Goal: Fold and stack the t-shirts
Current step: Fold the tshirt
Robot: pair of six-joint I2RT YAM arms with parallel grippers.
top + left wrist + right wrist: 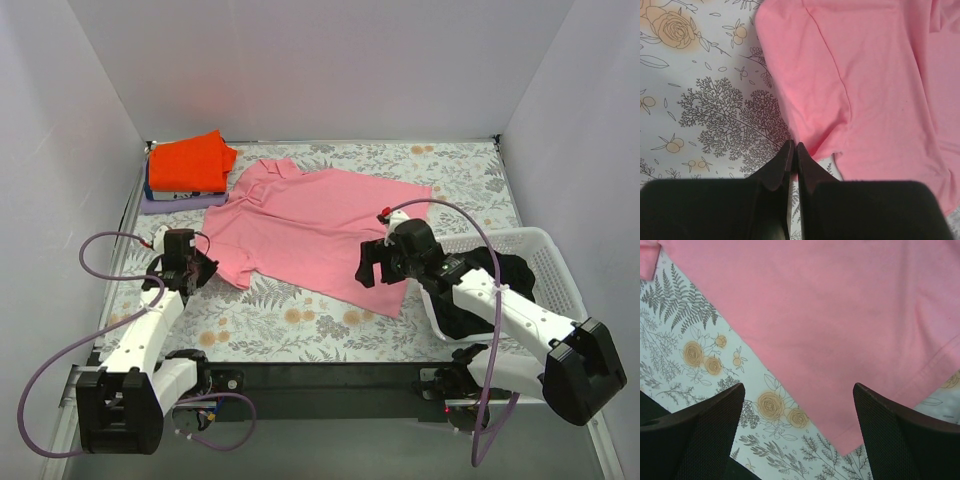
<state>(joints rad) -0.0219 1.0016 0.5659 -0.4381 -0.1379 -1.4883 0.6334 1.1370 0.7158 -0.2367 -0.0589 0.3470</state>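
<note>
Floral surface (300,320) holds pink shirt (320,225), likely limp (best grabbed at hem corners); left tool (794,146) pressed together, right tool (799,390) spread.

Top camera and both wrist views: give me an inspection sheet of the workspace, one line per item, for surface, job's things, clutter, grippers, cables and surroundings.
Surface: floral tablecloth, lying flat.
Job's things: pink t-shirt spread open mid-table, unfolded; orange-red t-shirt folded on top of a stack in the far left corner.
Clutter: white mesh basket at the right edge, holding a dark garment.
Grippers: left gripper shut at the pink sleeve edge, cannot tell if it pinches cloth; right gripper open above the hem corner.
Cables: purple cables loop off both arms, clear of the shirts.
Surroundings: plain white walls on three sides.
</note>
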